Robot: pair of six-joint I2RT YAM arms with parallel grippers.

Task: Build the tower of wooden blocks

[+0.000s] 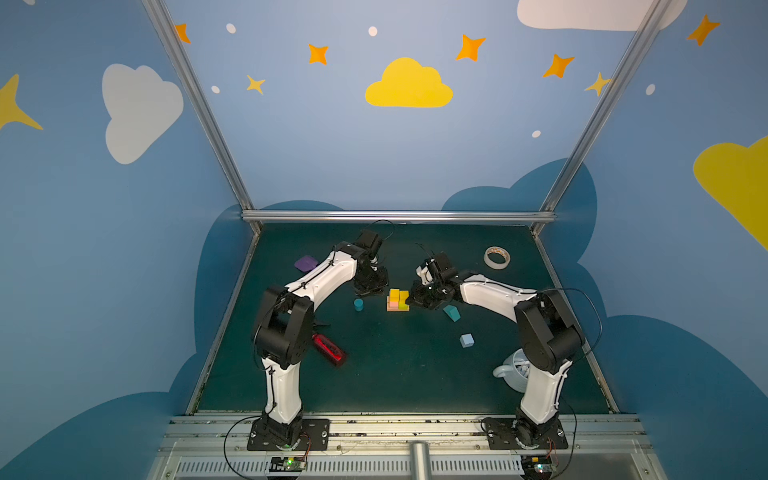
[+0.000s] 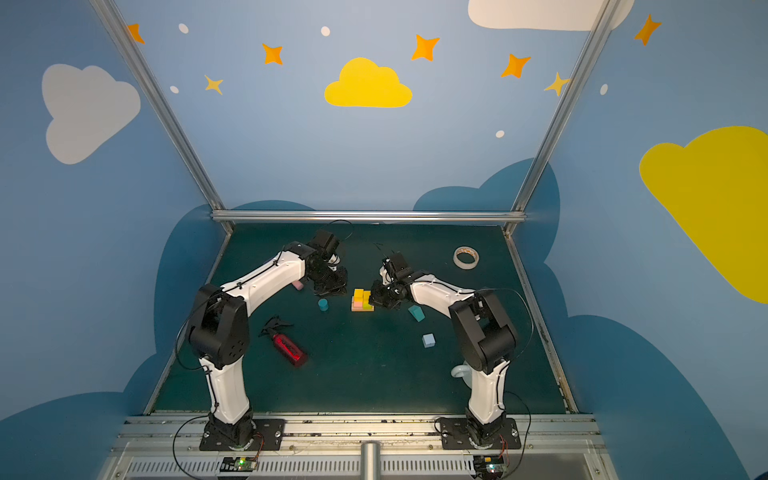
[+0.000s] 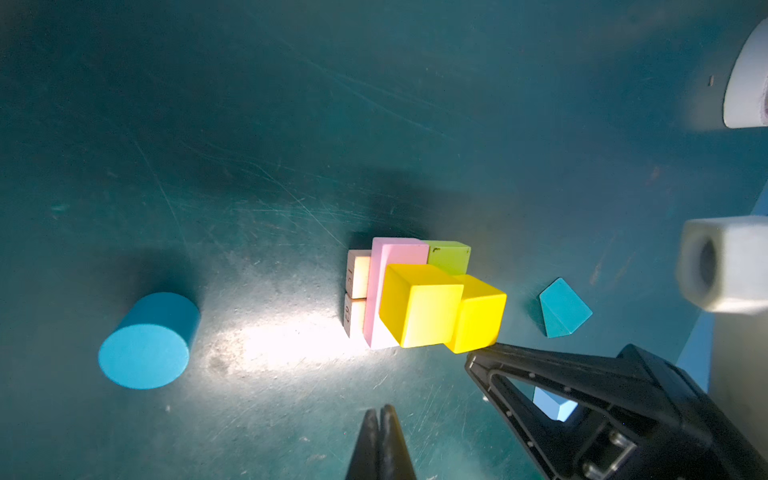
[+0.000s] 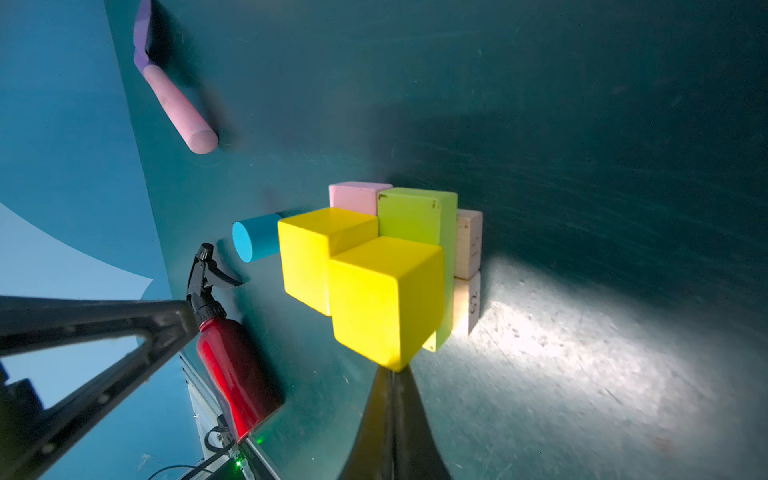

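1. Both arms lean in over the middle of the bench (image 1: 395,386). The left arm (image 1: 328,276) and the right arm (image 1: 494,293) flank the tower (image 1: 397,300). The left jaws and the right jaws are each pinched fully shut, with nothing in them.
2. The tower stands mid-bench with three layers: two tan bars (image 3: 358,270), a pink slab (image 3: 395,255) beside a lime slab (image 3: 451,257), and two yellow cubes (image 3: 419,307) on top. The cubes sit skewed to the slabs, and one juts past the lime slab's end. The tip of the right jaws is at that cube's lower corner; I cannot tell whether it touches. My worry is that a push there slides the cube off or drags the slabs across the bars.
3. Not yet stacked are the house-shaped block (image 1: 451,312), the pale-blue cube (image 1: 466,340) and the cylinder (image 1: 358,304). The cylinder stands upright near the left jaws, and I judge a careless swing would topple it and set it rolling.
4. Only the top views give me the whole layout, including the tape roll (image 2: 466,257) and the mug (image 1: 513,370).
5. The right wrist view shows the red spray bottle (image 4: 232,365) and the spatula (image 4: 174,99) with its handle. In a top view, the left arm hides most of the spatula.
6. The left wrist view catches the pale-blue cube and the house-shaped block; the right wrist view shows neither.
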